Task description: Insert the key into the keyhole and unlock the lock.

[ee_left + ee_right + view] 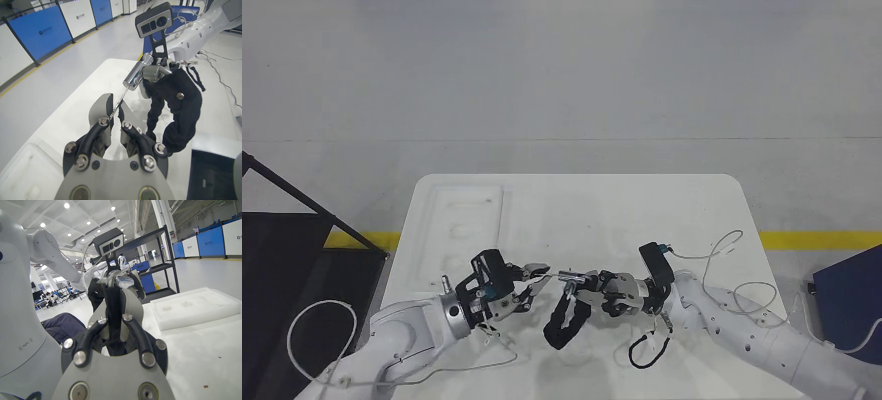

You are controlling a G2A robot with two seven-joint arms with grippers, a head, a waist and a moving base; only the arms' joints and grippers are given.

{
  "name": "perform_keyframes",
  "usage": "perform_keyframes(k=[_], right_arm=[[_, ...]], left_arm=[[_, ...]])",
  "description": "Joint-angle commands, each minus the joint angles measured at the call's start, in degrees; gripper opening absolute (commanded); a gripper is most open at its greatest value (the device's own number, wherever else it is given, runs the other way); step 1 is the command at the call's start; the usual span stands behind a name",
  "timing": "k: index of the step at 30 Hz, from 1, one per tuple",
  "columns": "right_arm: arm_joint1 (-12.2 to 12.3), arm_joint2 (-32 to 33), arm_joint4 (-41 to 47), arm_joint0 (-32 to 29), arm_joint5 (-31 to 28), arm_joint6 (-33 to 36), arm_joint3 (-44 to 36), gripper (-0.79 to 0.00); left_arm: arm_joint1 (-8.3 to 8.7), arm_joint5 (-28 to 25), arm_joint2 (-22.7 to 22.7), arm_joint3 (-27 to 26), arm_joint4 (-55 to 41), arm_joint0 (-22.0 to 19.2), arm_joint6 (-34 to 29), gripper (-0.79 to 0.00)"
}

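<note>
The key (121,98) is pinched betw. the closed jaws of the L gripper (115,102), blade sticking out past the tips, w/ its tip at the keyhole (129,87). The lock (135,76) is clamped by the R gripper (118,291), above the table (79,98).

key (122,96) bow hidden, lock (124,280) half covered

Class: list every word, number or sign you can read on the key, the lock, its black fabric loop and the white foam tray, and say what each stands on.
The key, pinched in the left claw: seen edge-on, any stamp cannot be read.
The lock: none, only reflections on chrome.
The black fabric loop: none.
The foam tray: none, plain white.
</note>
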Motion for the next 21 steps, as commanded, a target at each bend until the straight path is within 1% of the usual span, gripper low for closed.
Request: perform_keyframes(k=[1,9,13,17,21], right_arm=[[0.0,0.0,0.0,0.0,0.0,0.0,0.0,-0.785],[0.0,0.0,0.0,0.0,0.0,0.0,0.0,-0.785],[0.0,0.0,0.0,0.0,0.0,0.0,0.0,-0.785],[0.0,0.0,0.0,0.0,0.0,0.0,0.0,-0.785],[0.0,0.0,0.0,0.0,0.0,0.0,0.0,-0.785]], left_arm=[[-0.3,1.8,0.5,0.6,3.0,0.6,4.3,-0.785],[-1.18,7.4,1.1,1.9,10.8,2.1,14.2,-0.785],[-1.55,13.1,1.1,2.1,17.7,3.4,18.7,-0.785],[-1.95,17.5,2.2,2.2,24.9,4.5,20.4,-0.785],[-2.44,20.7,3.4,2.7,30.5,4.2,20.9,-0.785]])
